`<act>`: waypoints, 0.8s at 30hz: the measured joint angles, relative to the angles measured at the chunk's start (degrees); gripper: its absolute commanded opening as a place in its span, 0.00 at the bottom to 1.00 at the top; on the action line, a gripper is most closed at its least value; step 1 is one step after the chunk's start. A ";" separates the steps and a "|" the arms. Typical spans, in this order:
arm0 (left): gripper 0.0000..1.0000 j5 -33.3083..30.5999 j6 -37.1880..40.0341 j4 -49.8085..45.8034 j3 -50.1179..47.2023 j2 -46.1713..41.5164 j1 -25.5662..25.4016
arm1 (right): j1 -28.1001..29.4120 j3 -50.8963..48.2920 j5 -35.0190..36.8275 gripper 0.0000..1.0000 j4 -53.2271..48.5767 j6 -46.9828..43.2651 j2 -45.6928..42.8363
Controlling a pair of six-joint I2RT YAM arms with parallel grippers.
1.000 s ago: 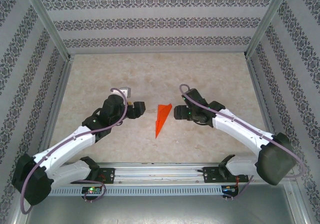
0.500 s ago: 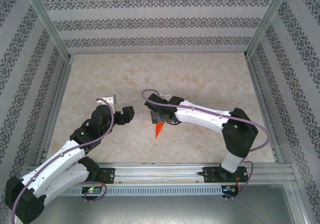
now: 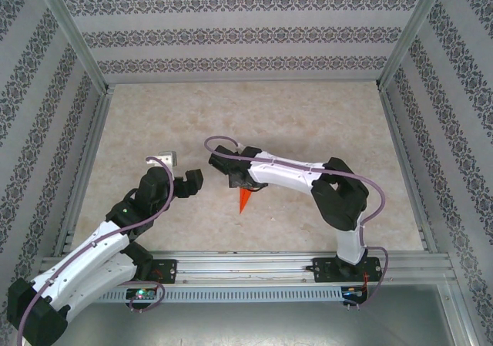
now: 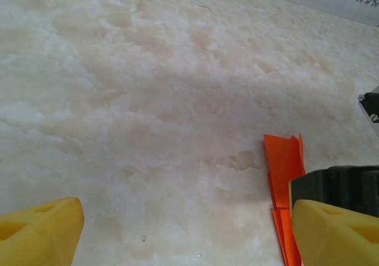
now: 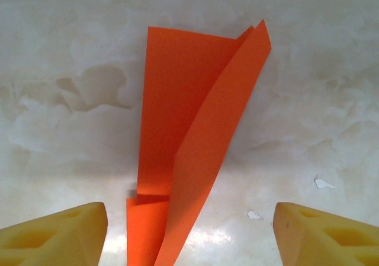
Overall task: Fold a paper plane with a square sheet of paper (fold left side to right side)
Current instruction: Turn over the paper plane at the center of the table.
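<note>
- Left arm (image 3: 96,252): white link shells, black joint housings.
- Right arm (image 3: 289,173): matching white and black.
- Cables (image 3: 218,139): mauve, one along each arm.
- Left gripper (image 3: 189,183): black body.
- Fingertips (image 5: 56,230): yellow wedge pads.

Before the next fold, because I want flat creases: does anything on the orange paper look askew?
Yes. The paper plane is not lying flat: one flap looks lifted off the layer beneath, and the corners at its wide end do not line up.
</note>
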 measured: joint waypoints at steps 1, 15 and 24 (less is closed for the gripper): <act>0.91 0.00 0.02 -0.02 0.00 0.00 0.00 | -0.15 0.00 0.00 0.65 0.17 0.46 0.44; 0.92 0.02 1.31 -0.24 0.00 1.05 0.17 | -2.71 -1.03 -1.86 0.43 2.91 2.27 3.17; 0.92 0.02 1.33 -1.38 0.02 1.01 0.35 | -2.71 -3.30 -2.84 0.11 3.82 2.62 3.15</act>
